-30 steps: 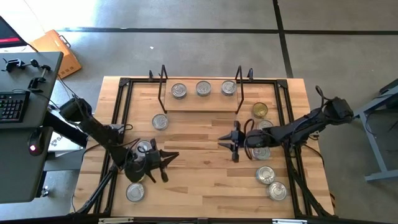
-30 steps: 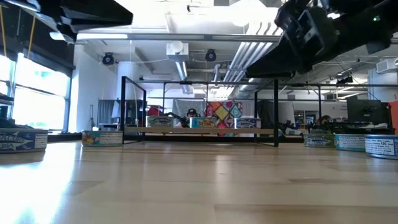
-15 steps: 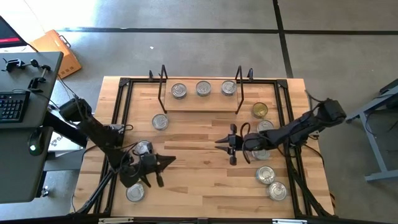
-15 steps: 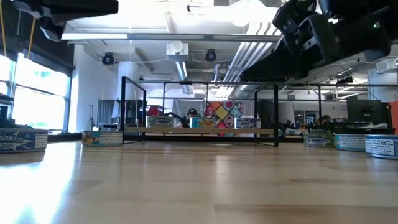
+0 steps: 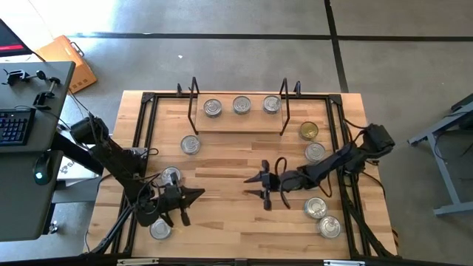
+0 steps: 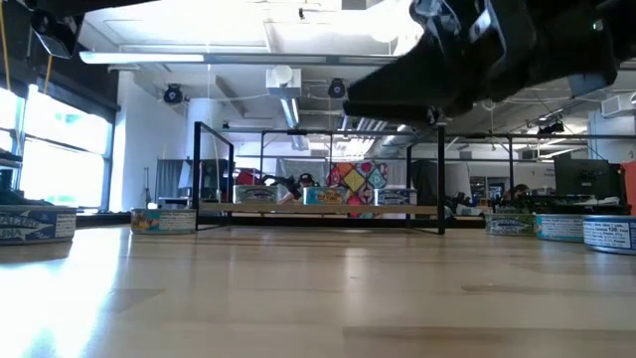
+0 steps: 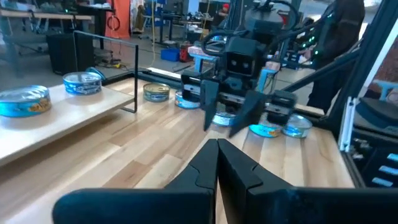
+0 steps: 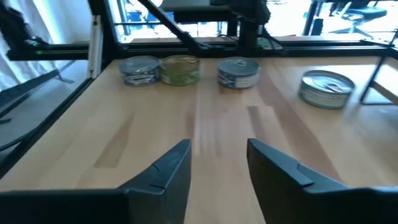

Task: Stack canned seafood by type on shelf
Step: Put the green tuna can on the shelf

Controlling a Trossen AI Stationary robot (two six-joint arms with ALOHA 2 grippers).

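Observation:
The shelf, a light-wood board in a black wire frame, stands at the table's far middle and bears three silver tins. More tins rest on the table: a gold-topped one, silver ones at the right and at the left. My right gripper hovers open over bare wood near the table's middle, with nothing between its fingers. My left gripper hangs shut and empty at the near left, between two tins, pointing toward the right gripper.
A black frame runs around the tabletop. Two tins lie near the right front corner. Bare wood lies between the two grippers and before the shelf. A desk with a keyboard stands off the table's left.
My right gripper has gone toward the table's left and near edges and sunk a little, and its fingers now stand wider apart. My left gripper has swung a little toward the near edge. No tin has moved.

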